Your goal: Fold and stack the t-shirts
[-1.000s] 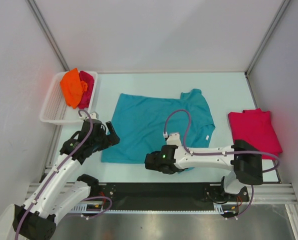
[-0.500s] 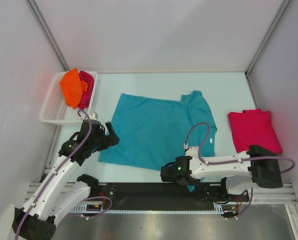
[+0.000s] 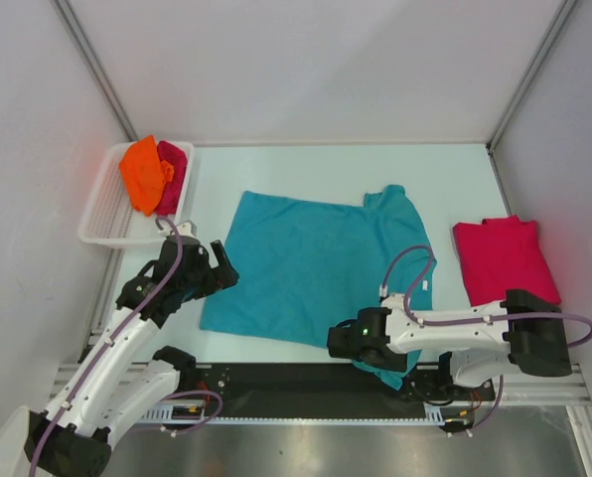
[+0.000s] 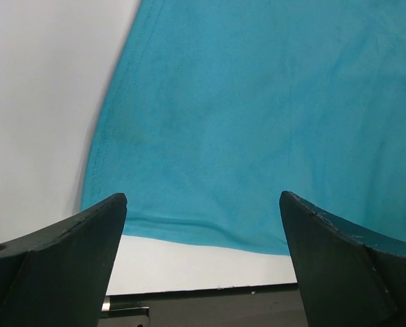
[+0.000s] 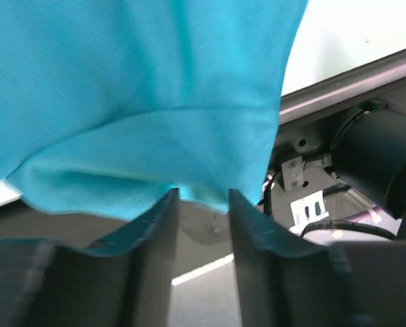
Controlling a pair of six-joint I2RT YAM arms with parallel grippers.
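Right at R gripper (image 5: pixel 203 197) tips: teal tee (image 3: pixel 316 266) hem, bunched.

Plain teal t-shirt (image 3: pixel 311 263), orange t-shirt (image 3: pixel 142 174), folded crimson-pink t-shirt (image 3: pixel 505 258), bunched crimson-pink t-shirt (image 3: pixel 175 177), white basket (image 3: pixel 97 224).

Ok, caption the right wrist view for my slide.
Right hand, fingers apart, at the hem of the teal t-shirt draped over the table edge.

No legible text; white tag (image 3: pixel 427 286) on teal t-shirt (image 3: pixel 316 263) unreadable.
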